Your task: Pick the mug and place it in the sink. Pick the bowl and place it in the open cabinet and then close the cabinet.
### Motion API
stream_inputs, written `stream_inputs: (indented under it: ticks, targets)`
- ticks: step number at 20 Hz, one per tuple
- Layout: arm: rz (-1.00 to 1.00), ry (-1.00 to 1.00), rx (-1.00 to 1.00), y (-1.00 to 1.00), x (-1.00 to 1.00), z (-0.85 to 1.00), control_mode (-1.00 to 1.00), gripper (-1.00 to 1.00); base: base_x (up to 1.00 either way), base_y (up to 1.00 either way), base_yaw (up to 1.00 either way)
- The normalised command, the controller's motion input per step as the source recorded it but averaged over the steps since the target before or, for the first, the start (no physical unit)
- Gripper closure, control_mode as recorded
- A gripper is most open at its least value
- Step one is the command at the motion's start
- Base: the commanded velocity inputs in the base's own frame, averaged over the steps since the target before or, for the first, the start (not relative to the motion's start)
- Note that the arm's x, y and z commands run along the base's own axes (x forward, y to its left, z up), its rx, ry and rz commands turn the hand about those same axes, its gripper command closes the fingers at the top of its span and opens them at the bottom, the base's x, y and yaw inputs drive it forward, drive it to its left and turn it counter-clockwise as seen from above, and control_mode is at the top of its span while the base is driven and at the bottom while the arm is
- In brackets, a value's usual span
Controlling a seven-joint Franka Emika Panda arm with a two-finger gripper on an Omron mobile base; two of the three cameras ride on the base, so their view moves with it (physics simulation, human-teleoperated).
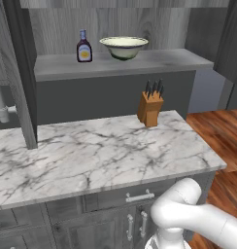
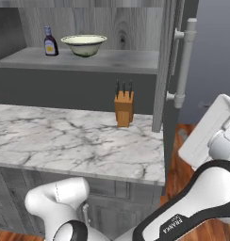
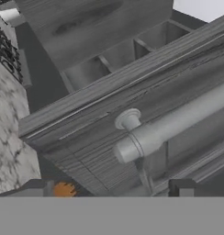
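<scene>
The pale cream-green bowl [image 1: 124, 47] [image 2: 84, 44] stands upright on the grey shelf [image 1: 159, 61] [image 2: 128, 60] inside the cabinet, whose two doors stand open. The right door [image 2: 165, 61] shows its silver bar handle [image 2: 185, 61] [image 3: 169, 126]. My gripper [image 3: 109, 186] is open, and its dark fingertips [image 3: 36, 186] sit wide apart just below that handle's end, close to the door face. The white hand [image 2: 211, 127] hangs right of the door. The mug and the sink are out of view.
A dark sauce bottle [image 1: 84, 47] [image 2: 50, 42] stands on the shelf left of the bowl. A wooden knife block [image 1: 150, 109] [image 2: 123, 108] sits at the back of the marble counter [image 1: 91, 151] [image 2: 65, 136]. The left door [image 1: 18, 73] juts out over the counter.
</scene>
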Motion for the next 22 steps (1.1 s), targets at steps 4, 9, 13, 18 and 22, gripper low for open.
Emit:
stream_inputs:
  ticks: [4,9,13,18,22]
  targets:
    - [0.06,0.05,0.00,0.00,0.22,-0.26,-1.00,-1.00,0.00,0.00,0.00]
    - [0.08,0.00,-0.02,0.08,0.23,-0.12,-1.00,-1.00,0.00,0.00,0.00]
    - [0.12,-0.05,-0.07,0.25,0.18,-0.07,-1.00,-1.00,0.00,0.00,0.00]
    - [0.09,-0.03,-0.05,0.17,0.22,-0.01,-1.00,-1.00,0.00,0.00,0.00]
    - [0.08,-0.02,-0.04,0.11,0.18,0.00,-1.00,-1.00,0.00,0.00,0.00]
